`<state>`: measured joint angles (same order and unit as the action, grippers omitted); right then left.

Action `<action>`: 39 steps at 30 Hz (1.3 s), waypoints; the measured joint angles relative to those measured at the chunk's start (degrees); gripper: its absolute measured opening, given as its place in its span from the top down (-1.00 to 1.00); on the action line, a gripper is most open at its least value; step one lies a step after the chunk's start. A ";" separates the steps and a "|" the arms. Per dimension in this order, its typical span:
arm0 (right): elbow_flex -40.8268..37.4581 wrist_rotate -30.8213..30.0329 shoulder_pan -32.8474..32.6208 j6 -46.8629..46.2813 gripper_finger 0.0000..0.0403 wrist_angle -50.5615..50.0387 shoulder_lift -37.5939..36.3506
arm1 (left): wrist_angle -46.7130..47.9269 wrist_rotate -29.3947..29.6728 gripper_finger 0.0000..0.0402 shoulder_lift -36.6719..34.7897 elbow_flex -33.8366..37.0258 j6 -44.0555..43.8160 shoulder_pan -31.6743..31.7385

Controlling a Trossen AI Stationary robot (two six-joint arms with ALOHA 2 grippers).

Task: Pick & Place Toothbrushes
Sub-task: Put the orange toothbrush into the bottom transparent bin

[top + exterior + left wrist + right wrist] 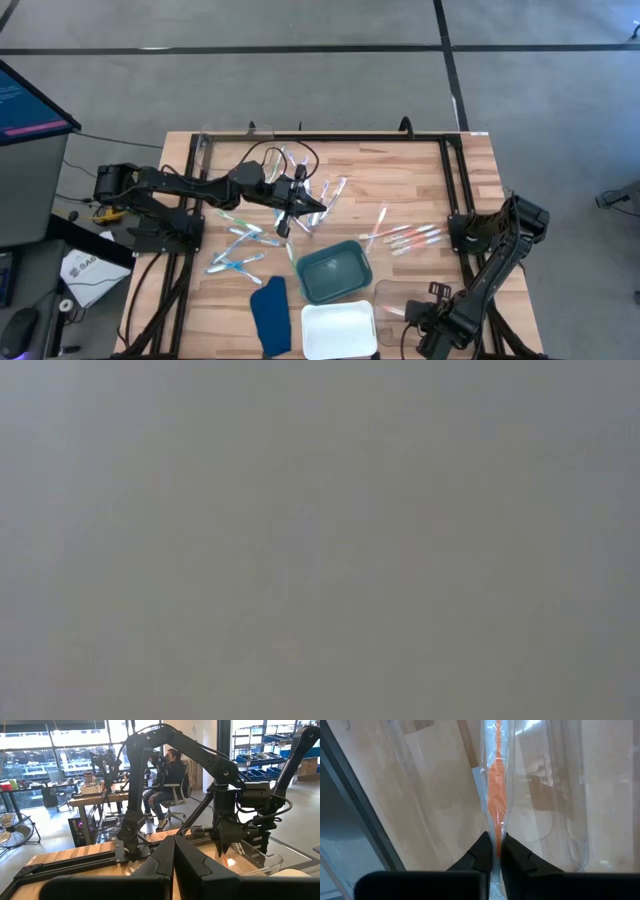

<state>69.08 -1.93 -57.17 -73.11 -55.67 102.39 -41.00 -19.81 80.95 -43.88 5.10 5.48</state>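
We judge the placing step is in hand: the right end effector [495, 851] is clamped on an orange toothbrush in clear wrap [496, 795], above the clear plastic tray [400, 296] at the wooden tabletop [400, 180] edge. Next, lower and release. The left end effector [174, 851], fingers pressed together and empty, hangs over scattered toothbrushes [240, 240].

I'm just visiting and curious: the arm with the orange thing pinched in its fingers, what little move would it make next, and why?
Probably open and let go. The right gripper is shut on an orange toothbrush in a clear wrapper, hanging over the clear tray at the table's near right corner. The left gripper is over the loose toothbrushes.
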 joint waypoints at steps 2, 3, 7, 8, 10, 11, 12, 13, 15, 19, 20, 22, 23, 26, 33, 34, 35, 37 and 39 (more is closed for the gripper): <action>0.00 -0.02 -0.01 -0.50 0.93 0.13 0.02 | 0.01 0.00 0.99 0.00 0.00 0.00 0.00; 0.00 -0.02 0.01 -0.98 0.93 0.20 0.04 | 0.02 0.00 0.99 0.00 0.00 0.00 0.02; 0.00 -0.04 0.31 -4.13 0.82 -0.29 0.04 | 0.03 0.00 0.99 0.00 0.00 0.00 0.00; 0.00 -0.02 0.38 -5.60 0.77 -1.00 0.04 | 0.03 0.00 0.99 0.00 0.00 0.00 0.01; -0.02 -0.04 0.50 -8.11 0.68 -2.14 0.04 | 0.03 0.00 0.99 0.00 0.00 0.00 0.01; -0.02 -0.04 0.62 -8.56 0.63 -2.43 0.07 | 0.04 0.00 0.99 0.00 0.00 0.00 0.01; -0.02 -0.04 0.64 -8.86 0.59 -2.67 0.07 | 0.05 0.00 0.99 0.00 0.00 0.00 0.00; -0.02 -0.04 0.64 -8.99 0.55 -2.80 0.07 | 0.05 0.00 0.99 0.00 0.00 0.00 0.00; -0.02 -0.07 0.66 -9.04 0.47 -2.79 0.09 | 0.04 0.00 0.99 0.00 0.00 0.00 0.00; -0.02 -0.07 0.68 -8.99 0.33 -3.94 0.09 | 0.05 0.00 0.99 0.00 0.00 0.00 0.00; -0.02 -0.03 0.78 -8.25 0.30 -4.53 0.09 | 0.05 0.00 0.99 0.00 0.00 0.00 0.00; -0.04 0.42 1.17 -6.11 0.24 -4.75 0.09 | 0.04 0.00 0.99 0.00 0.00 0.00 0.01; -0.03 0.50 1.43 -5.34 0.22 -5.00 0.07 | 0.04 0.00 0.99 0.00 0.00 0.00 0.01; 0.63 0.49 2.61 -2.90 0.21 -7.24 0.00 | 0.03 0.00 0.99 0.00 0.00 0.00 0.00; 5.90 1.97 6.52 8.01 0.29 -21.24 0.00 | -0.18 0.00 0.99 0.00 0.00 0.00 0.01; 7.27 1.54 7.23 9.23 0.30 -24.63 0.00 | -0.18 0.00 0.99 0.00 0.00 0.00 0.00; 8.84 0.40 7.96 9.42 0.31 -28.38 0.00 | -0.19 0.00 0.99 0.00 0.00 0.00 0.00; 12.74 -4.12 9.34 9.38 0.33 -35.08 -0.04 | -0.19 0.00 0.99 0.00 0.00 0.00 0.00; 15.65 -11.65 11.01 12.58 0.34 -33.07 -1.57 | -0.19 0.00 0.99 0.00 0.00 -0.02 0.02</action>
<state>84.73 -13.59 -46.17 -60.53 -88.75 100.82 -41.19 -19.82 80.95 -43.88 5.08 5.49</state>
